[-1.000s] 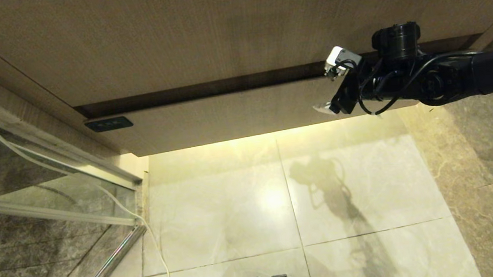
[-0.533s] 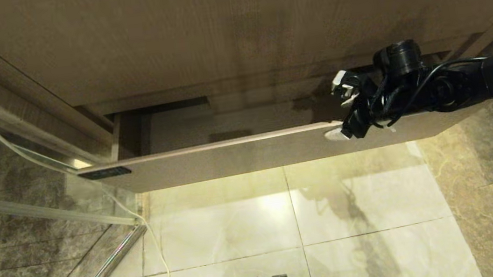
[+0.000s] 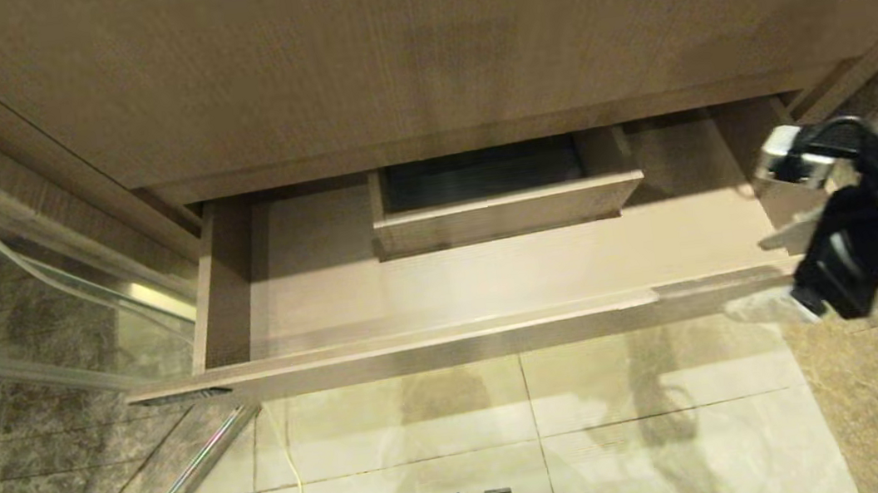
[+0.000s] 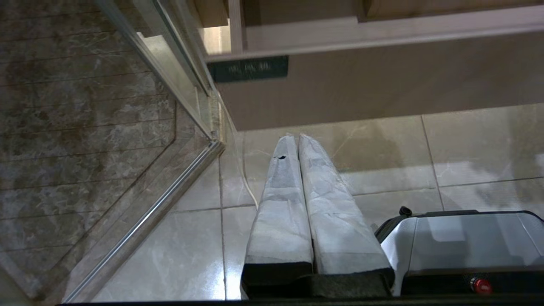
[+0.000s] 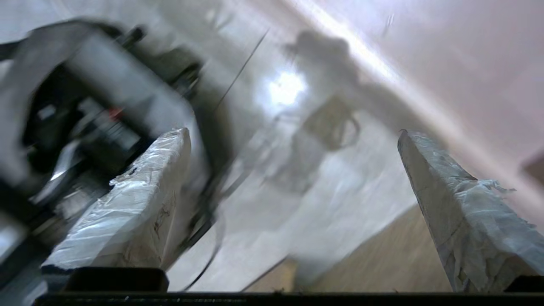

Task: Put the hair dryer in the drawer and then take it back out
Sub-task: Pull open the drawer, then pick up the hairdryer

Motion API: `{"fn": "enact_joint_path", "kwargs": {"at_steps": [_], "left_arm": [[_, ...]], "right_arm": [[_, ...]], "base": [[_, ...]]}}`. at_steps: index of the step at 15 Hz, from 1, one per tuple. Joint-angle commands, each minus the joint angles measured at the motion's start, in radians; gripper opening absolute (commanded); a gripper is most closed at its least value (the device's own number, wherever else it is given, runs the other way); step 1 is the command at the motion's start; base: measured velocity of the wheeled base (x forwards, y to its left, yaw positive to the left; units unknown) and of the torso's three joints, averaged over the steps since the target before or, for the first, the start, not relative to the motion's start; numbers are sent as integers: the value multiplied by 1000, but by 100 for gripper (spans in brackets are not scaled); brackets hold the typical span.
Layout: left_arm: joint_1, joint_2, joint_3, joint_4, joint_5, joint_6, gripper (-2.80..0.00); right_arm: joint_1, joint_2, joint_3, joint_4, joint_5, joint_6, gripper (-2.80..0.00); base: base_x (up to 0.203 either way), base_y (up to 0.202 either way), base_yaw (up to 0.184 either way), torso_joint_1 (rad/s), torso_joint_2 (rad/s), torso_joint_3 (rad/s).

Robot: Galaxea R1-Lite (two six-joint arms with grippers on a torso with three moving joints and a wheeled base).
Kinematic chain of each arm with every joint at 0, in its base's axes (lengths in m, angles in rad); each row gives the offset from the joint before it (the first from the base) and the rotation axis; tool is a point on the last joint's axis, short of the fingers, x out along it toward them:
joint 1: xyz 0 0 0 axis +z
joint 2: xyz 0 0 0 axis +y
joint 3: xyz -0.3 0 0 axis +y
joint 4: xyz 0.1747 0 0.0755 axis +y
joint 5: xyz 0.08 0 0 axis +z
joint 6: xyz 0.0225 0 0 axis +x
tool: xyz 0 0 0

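drawer (image 3: 443,279) is pulled wide open under the vanity, boxed cut-out (image 3: 496,202) at its 12 o'clock, prob so plumbing clears. Right gripper (image 3: 778,276) sits at the drawer's 3 o'clock, just off the front corner, fingers spread wide w/ nothing in them, I'd guess clear of the rim for the next reach. Left gripper (image 4: 297,142) is parked low over the floor tiles (image 3: 513,438), fingers pressed together, empty. Hair dryer isn't in any view. Drawer floor is bare wood either side of the cut-out.
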Motion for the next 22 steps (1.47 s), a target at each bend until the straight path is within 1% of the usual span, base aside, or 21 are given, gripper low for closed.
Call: {"fn": "enact_joint_path", "kwargs": {"at_steps": [1, 2, 3, 4, 5, 7, 9, 10, 11, 13, 14, 17, 19, 20, 21, 22], "left_arm": [[0, 0, 0, 0, 0, 0, -280], [0, 0, 2, 1, 0, 0, -280], [0, 0, 1, 0, 0, 0, -280], [0, 0, 2, 0, 0, 0, -280], [0, 0, 2, 0, 0, 0, -280], [0, 0, 2, 0, 0, 0, -280], [0, 0, 2, 0, 0, 0, -280], [0, 0, 2, 0, 0, 0, -280], [0, 0, 1, 1, 0, 0, -280], [0, 0, 2, 0, 0, 0, -280], [0, 0, 2, 0, 0, 0, -280], [0, 0, 0, 1, 0, 0, -280], [0, 0, 1, 1, 0, 0, -280], [0, 0, 1, 0, 0, 0, -280], [0, 0, 2, 0, 0, 0, -280], [0, 0, 2, 1, 0, 0, -280]], "right_arm": [[-16, -342, 86, 148, 1, 48, -280], [-31, -408, 112, 178, -9, 79, -280], [-59, -453, 132, 189, -46, 102, -280], [-83, -485, 146, 179, -111, 116, -280], [-92, -517, 158, 158, -125, 125, -280], [-101, -564, 213, 82, -138, 129, -280], [-128, -602, 302, -38, -168, 132, -280], [-144, -629, 356, -105, -184, 147, -280], [-155, -674, 409, -175, -191, 192, -280], [-162, -785, 519, -296, -197, 314, -280], [-160, -860, 587, -331, -198, 343, -280], [-130, -1138, 794, -380, -208, 376, -280], [-81, -1299, 935, -418, -260, 392, -280], [-54, -1367, 1011, -456, -293, 401, -280], [-38, -1427, 1062, -505, -309, 411, -280], [-34, -1464, 1098, -560, -294, 423, -280]], "base": [[0, 0, 0, 0, 0, 0], [0, 0, 0, 0, 0, 0], [0, 0, 0, 0, 0, 0], [0, 0, 0, 0, 0, 0], [0, 0, 0, 0, 0, 0], [0, 0, 0, 0, 0, 0], [0, 0, 0, 0, 0, 0], [0, 0, 0, 0, 0, 0], [0, 0, 0, 0, 0, 0], [0, 0, 0, 0, 0, 0], [0, 0, 0, 0, 0, 0], [0, 0, 0, 0, 0, 0], [0, 0, 0, 0, 0, 0], [0, 0, 0, 0, 0, 0], [0, 0, 0, 0, 0, 0], [0, 0, 0, 0, 0, 0]]}}
